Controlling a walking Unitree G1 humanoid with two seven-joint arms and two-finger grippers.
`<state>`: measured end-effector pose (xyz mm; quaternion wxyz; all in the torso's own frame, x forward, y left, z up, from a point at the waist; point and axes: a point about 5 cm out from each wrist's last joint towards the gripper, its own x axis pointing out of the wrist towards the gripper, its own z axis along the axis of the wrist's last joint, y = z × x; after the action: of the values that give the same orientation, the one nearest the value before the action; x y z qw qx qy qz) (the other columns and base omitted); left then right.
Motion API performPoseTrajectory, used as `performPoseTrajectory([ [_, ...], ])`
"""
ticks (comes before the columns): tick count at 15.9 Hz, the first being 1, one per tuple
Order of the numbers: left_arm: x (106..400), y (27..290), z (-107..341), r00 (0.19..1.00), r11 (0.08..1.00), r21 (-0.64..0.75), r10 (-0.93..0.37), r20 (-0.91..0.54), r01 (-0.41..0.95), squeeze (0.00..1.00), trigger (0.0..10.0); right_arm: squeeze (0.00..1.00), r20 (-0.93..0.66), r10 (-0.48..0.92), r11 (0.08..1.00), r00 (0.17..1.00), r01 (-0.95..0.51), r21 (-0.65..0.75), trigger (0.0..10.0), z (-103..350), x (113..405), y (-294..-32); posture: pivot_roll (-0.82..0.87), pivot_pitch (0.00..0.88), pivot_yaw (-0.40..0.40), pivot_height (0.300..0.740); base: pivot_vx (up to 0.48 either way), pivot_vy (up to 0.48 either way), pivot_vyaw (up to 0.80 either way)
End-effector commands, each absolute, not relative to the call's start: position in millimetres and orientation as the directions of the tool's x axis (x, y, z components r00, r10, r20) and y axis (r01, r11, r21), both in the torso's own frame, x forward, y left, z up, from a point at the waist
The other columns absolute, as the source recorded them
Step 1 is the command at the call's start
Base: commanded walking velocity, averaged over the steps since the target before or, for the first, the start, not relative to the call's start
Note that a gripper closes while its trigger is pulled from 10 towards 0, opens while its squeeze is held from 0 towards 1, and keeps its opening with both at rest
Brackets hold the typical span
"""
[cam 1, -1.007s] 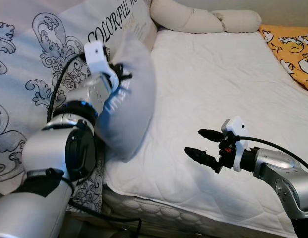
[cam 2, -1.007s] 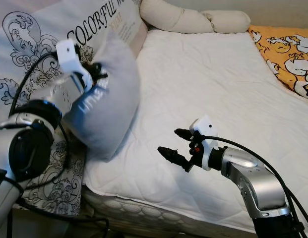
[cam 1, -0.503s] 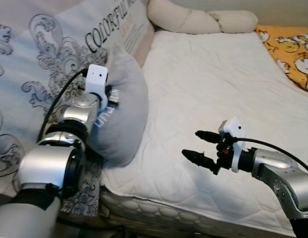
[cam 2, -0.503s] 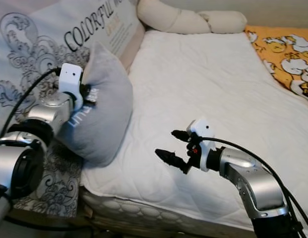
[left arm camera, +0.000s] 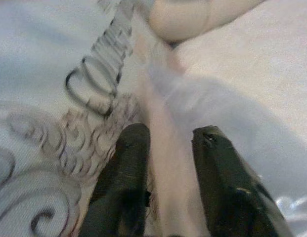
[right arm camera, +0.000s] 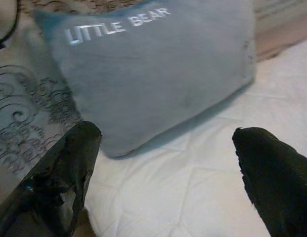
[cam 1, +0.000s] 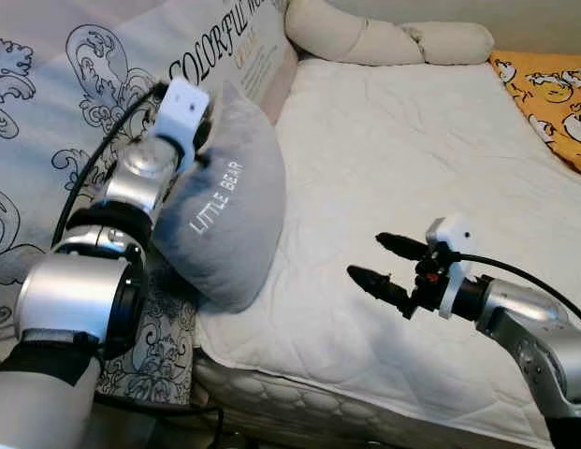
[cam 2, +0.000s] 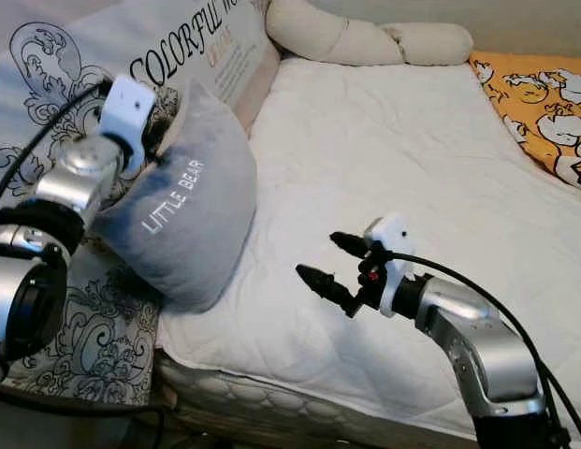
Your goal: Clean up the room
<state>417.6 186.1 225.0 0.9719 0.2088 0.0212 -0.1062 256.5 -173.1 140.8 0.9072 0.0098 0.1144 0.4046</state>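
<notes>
**Grey pillow being stood at the bed's left edge**

The left claw [left arm camera: 165, 182] is open beside the top edge of the grey "LITTLE BEAR" pillow [cam 1: 229, 215], which stands tilted on the white mattress [cam 1: 430, 150], leaning against the patterned quilt [cam 1: 56, 112]. The right claw [cam 1: 391, 265] hovers wide open over the mattress, near the pillow but holding nothing. The step looks like placement; next likely comes moving the left claw down in front of the pillow.

Bed [cam 1: 430, 150]: covered by a white quilted pad. Long cream bolster [cam 1: 384, 39] laid at its far end; orange patterned cloth [cam 1: 552, 94] at the right edge. Soft, even light.
</notes>
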Motion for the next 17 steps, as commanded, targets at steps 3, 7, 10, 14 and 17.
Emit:
performPoseTrajectory([
  [3, 415.8, 164.5, 234.7, 0.911, 0.877, 0.259, -0.411, -0.035, 0.405, 1.0, 10.0, 1.0, -0.204, 0.648, 0.759, 0.734, -0.645, 0.093, 10.0, 135.8, 253.9, -177.0, -0.16, 0.0, 0.035, 0.74, 0.0, 0.0, 0.0],
  [7, 367.3, 119.7, 159.0, 0.635, 0.627, 0.11, -0.748, -0.194, 0.771, 1.0, 10.0, 1.0, -0.245, 0.611, 0.789, 0.753, -0.605, 0.107, 10.0, 121.1, 242.0, -173.0, -0.16, 0.0, 0.056, 0.74, 0.0, 0.0, 0.0],
  [10, 348.2, 111.7, 111.8, 0.576, 0.574, 0.127, -0.733, -0.362, 0.809, 1.0, 10.0, 1.0, -0.238, 0.689, 0.721, 0.685, -0.68, 0.132, 10.0, 124.4, 234.0, -166.6, -0.16, 0.0, 0.06, 0.74, 0.0, 0.0, 0.0],
  [14, 343.6, 153.6, 95.3, 0.738, 0.713, 0.266, -0.505, -0.447, 0.649, 1.0, 10.0, 1.0, -0.252, 0.731, 0.674, 0.634, -0.729, 0.12, 10.0, 127.6, 227.1, -169.2, -0.17, 0.0, 0.072, 0.74, 0.0, 0.0, 0.0],
  [17, 348.8, 196.2, 104.0, 0.827, 0.755, 0.393, -0.341, -0.447, 0.524, 1.0, 10.0, 1.0, -0.256, 0.736, 0.668, 0.627, -0.734, 0.123, 10.0, 128.3, 224.9, -172.5, -0.16, 0.0, 0.055, 0.74, 0.0, 0.0, 0.0],
])
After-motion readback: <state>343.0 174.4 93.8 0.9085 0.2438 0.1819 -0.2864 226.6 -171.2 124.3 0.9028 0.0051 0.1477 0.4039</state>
